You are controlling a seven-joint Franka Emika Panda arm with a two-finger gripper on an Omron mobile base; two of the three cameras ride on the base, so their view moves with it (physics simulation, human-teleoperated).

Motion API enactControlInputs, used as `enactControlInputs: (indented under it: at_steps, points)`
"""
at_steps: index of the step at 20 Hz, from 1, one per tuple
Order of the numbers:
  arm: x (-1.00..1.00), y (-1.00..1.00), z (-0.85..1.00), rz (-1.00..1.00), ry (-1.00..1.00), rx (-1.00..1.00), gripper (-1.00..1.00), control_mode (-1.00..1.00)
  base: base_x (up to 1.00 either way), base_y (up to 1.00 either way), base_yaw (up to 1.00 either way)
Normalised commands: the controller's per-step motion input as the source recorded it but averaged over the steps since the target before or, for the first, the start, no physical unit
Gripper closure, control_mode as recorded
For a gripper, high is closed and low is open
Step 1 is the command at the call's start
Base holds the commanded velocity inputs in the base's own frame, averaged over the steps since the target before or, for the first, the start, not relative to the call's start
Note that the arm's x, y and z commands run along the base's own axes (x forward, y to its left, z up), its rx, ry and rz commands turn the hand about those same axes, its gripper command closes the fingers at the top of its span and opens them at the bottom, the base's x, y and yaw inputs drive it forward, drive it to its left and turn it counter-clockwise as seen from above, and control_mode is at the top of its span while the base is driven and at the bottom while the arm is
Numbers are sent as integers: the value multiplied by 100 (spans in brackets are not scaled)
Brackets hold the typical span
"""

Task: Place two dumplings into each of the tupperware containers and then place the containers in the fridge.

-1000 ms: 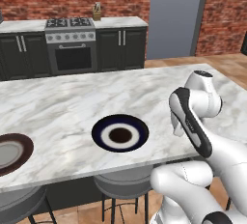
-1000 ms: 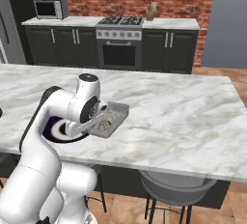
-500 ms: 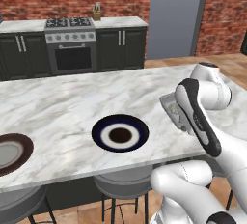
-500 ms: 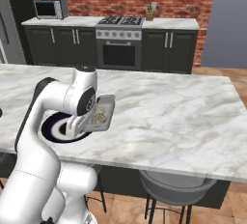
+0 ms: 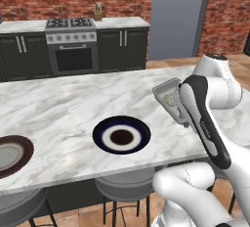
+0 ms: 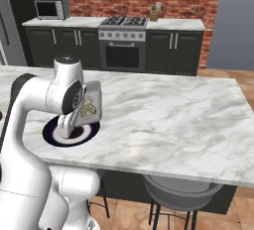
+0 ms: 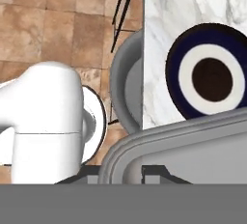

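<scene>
The white arm carries 1 tupperware container (image 5: 171, 100) above the marble island counter (image 5: 68, 108), held up and tilted steeply, its open face turned sideways in the right base view (image 6: 91, 106).

Risk, greatest first. (a) Spillage: the tilt looks steep enough that the pale dumplings (image 6: 89, 109) inside could slide toward the low wall and drop out if the arm swings or rolls further; cause, tilt combined with a wide swing. (b) Slip of the grip: the gripper (image 7: 121, 172) has its jaws closed on the container's rim, a thin edge hold on a smooth plastic wall, so a quick turn may let the box pivot or fall. (c) Collision: the container hangs near the arm's own link and above the dark blue plate (image 5: 121, 135); a low pass might clip either one.

Count, largest to smallest. 1 island counter; 1 black oven with range (image 5: 73, 50) against the brick wall; 1 microwave (image 6: 52, 8); 3 grey stools seen below the counter edge (image 5: 127, 189); 2 round plates, the blue one at centre and a brown-rimmed one (image 5: 12, 155) at the left edge; 1 container in view; dumplings inside it, about 2, though the lumps are too small to separate with certainty.
</scene>
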Motion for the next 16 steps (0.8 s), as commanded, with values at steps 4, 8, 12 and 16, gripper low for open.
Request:
enactControlInputs:
  at_steps: [4,8,12,16]
  points:
    - [-32,5,39,0,-1,-1,100,-100,0,0,0]
    - [-19,4,29,-2,13,0,100,-100,0,0,0]
    - [-49,6,4,-3,4,-8,100,-100,0,0,0]
    - [-36,32,1,-7,1,-10,100,-100,0,0,0]
